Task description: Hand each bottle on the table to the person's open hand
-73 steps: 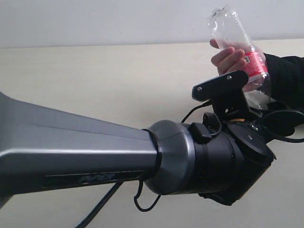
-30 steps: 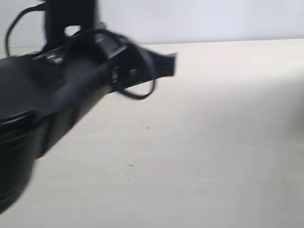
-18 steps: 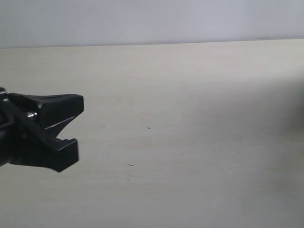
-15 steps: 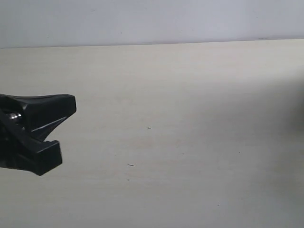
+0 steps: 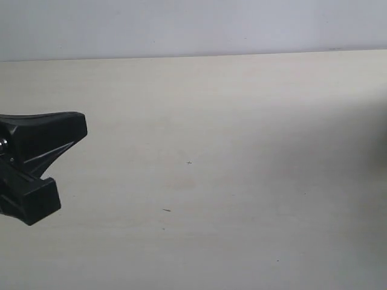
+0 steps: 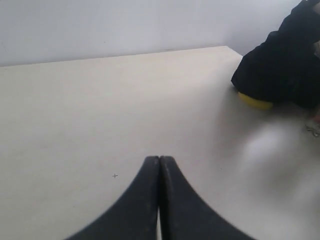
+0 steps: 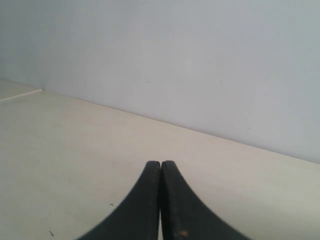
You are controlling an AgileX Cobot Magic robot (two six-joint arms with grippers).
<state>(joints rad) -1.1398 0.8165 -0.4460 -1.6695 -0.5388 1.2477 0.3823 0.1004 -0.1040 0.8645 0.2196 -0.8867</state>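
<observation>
Left wrist view: yellow bottle point(image 6: 254, 102), perhaps, lies far from hand point(image 6: 159, 160).

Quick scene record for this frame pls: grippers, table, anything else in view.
left gripper: shut, holding nothing, above the table
right gripper: shut, holding nothing
table: pale beige, a few tiny dark specks
bottles: none identifiable in any view
yellow object: on the table near its edge, mostly hidden under a dark sleeve; cannot tell what it is
wall: plain, pale, behind the table
</observation>
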